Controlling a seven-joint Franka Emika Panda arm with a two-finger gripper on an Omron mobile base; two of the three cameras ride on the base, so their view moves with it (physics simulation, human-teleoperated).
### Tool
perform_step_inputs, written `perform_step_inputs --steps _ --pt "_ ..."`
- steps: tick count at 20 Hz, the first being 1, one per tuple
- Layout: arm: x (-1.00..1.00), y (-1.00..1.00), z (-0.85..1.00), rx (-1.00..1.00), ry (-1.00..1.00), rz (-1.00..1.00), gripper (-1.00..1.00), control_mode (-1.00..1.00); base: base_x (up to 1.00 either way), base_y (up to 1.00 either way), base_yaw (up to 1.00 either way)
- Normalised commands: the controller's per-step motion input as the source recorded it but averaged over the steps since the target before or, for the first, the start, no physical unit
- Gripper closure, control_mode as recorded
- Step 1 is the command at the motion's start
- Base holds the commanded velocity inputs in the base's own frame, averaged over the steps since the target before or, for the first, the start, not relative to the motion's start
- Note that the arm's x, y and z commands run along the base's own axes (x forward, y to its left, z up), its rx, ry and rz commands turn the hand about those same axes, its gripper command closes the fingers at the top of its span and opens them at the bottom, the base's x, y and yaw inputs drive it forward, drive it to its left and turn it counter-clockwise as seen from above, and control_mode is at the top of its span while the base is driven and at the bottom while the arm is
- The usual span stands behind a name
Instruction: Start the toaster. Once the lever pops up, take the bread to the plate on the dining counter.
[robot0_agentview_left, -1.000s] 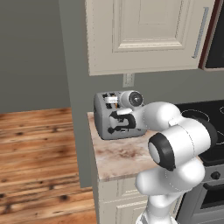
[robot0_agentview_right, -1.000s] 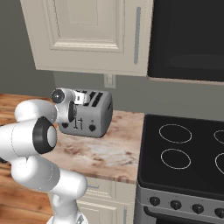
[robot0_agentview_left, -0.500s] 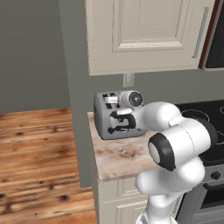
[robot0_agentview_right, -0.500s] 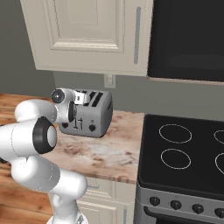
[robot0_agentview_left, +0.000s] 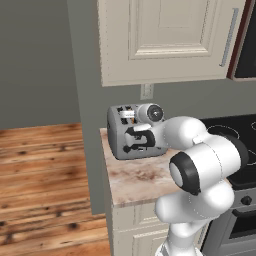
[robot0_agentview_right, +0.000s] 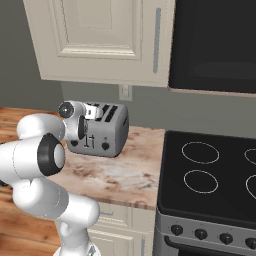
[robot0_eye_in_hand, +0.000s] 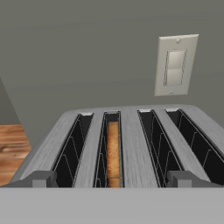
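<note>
**Desk:** What is the worry from where you sit?

**Operator:** I have the pincer (robot0_eye_in_hand: 112, 178) spread wide and holding nothing, its two tips apart at the front edge of the toaster (robot0_eye_in_hand: 131, 140). The bread (robot0_eye_in_hand: 113, 153) sits low in the second slot from the left, just ahead of the pincer and slightly below it. I judge the toasting step is in hand, with no lift begun. If I reach in while the slice rides this deep, the tips could jam against the slot walls or the wire guides. A tip off-centre could crumble the crust or nudge the toaster along the counter (robot0_agentview_left: 145, 177).

**Desk:** And the arm's posture?

**Operator:** The arm (robot0_agentview_left: 200, 165) is folded forward from the base, elbow bulging near me, wrist laid level over the toaster's front. In the right base view the pincer (robot0_agentview_right: 90, 111) hovers at the toaster's top front edge. I cannot tell whether it touches the casing. Beyond the pincer, a wall switch (robot0_eye_in_hand: 176, 65) hangs on the grey wall.
</note>
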Motion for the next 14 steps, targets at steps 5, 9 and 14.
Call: perform_step_inputs --steps 5,9,14 --pt "0.00 0.00 0.00 0.00 0.00 0.00 -1.00 -1.00 0.00 0.00 0.00" --pt "0.00 0.00 0.00 0.00 0.00 0.00 -1.00 -1.00 0.00 0.00 0.00" --pt "0.00 0.00 0.00 0.00 0.00 0.00 -1.00 -1.00 0.00 0.00 0.00"
